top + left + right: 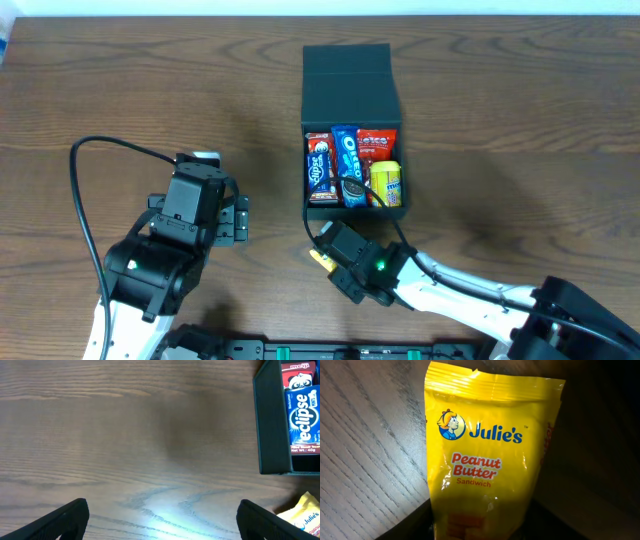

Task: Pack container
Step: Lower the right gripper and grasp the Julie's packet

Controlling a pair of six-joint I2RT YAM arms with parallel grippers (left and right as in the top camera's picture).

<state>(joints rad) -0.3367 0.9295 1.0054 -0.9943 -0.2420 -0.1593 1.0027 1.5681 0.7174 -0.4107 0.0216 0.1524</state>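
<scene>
The dark teal container (304, 150) stands open at the back of the table, its flap lid (348, 80) folded away; its near wall also shows in the left wrist view (272, 420). Snack packets fill it. A yellow Julie's peanut butter sandwich packet (485, 450) lies on the table just in front of the box (320, 257). My right gripper (480, 525) has its dark fingers pressed against both sides of the packet's lower end. Left of the box, my left gripper (162, 520) stands wide open over bare wood, with nothing between its fingers (65, 517).
Inside the box are a blue Eclipse mints pack (320, 165), a blue Oreo pack (347, 160), a red packet (376, 143) and a yellow packet (387, 180). A black cable (85, 200) loops at the left beside the left arm.
</scene>
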